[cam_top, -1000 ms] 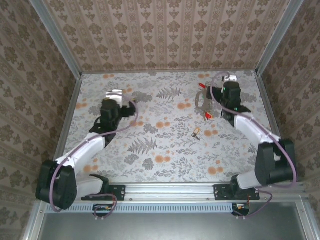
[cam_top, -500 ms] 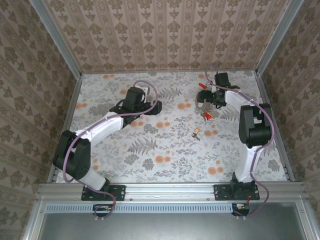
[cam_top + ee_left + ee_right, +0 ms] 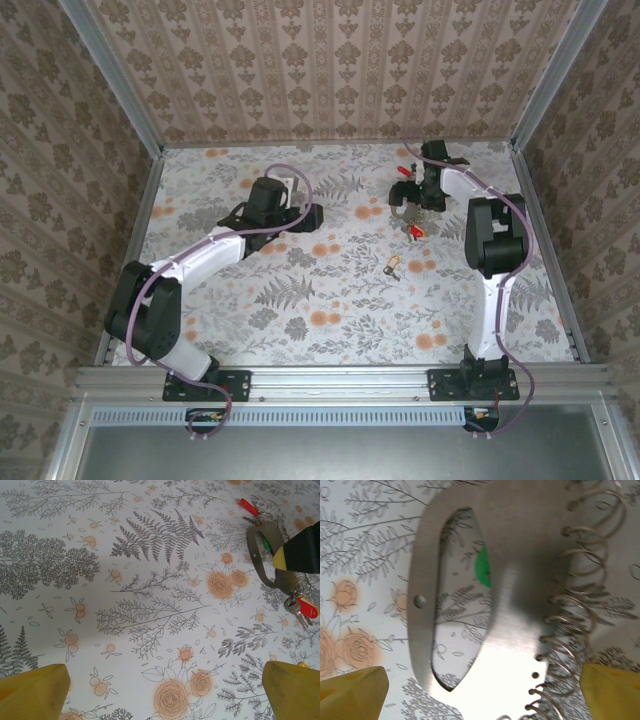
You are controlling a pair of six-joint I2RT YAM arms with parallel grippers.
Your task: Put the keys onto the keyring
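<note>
Floral cloth [image 3: 330, 290]: covers the table, with papered walls on three sides.
Top view, keyring [image 3: 398, 207]: far right, just under the right gripper [image 3: 412, 190]; a brass key [image 3: 392, 266] lies apart from it, nearer the bases.
Top view, left gripper [image 3: 312, 216]: mid-table, well apart from the keyring.
Left wrist view: fingertips [image 3: 32, 690] spread wide over bare cloth, holding nothing; a red-tagged key [image 3: 306, 607] lies just beside the keyring.
Right wrist view: jaws gaping, gripping nothing; the flat grey keyring lies beneath, and a green tag [image 3: 482, 566] shows through its opening.

The keyring [image 3: 520, 630] is smooth, brushed grey metal; the table [image 3: 150, 580] looks matt.
</note>
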